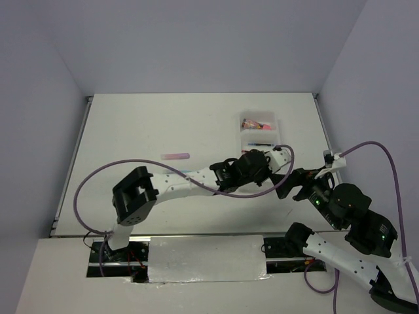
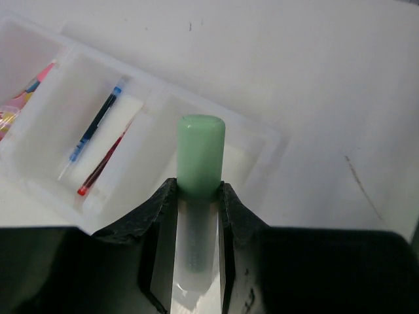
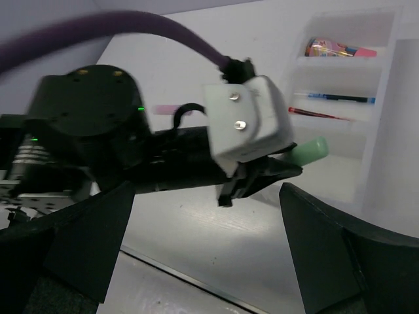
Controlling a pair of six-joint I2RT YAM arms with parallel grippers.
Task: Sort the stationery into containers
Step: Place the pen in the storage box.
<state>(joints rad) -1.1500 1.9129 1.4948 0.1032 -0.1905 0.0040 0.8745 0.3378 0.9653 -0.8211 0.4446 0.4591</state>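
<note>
"Much left?"

"The tray (image 2: 275, 140) holds pens (image 2: 98, 124) in two compartments. The left gripper (image 2: 198, 190) pinches the mint highlighter (image 2: 200, 154) over the empty near one. A pink highlighter (image 1: 175, 156) waits to the left. The right gripper's (image 3: 209, 235) fingers are spread, holding nothing."

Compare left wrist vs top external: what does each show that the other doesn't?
Left wrist only: the left gripper shut on a mint-green highlighter, its cap pointing toward the tray's end compartment. A blue pen and a red pen lie in the middle compartment, clearly told apart.
Top external only: a pink highlighter lying on the table left of the tray, and the right gripper beside the left one near the tray.
Both: the three-compartment tray, with colourful items in one end compartment.
</note>
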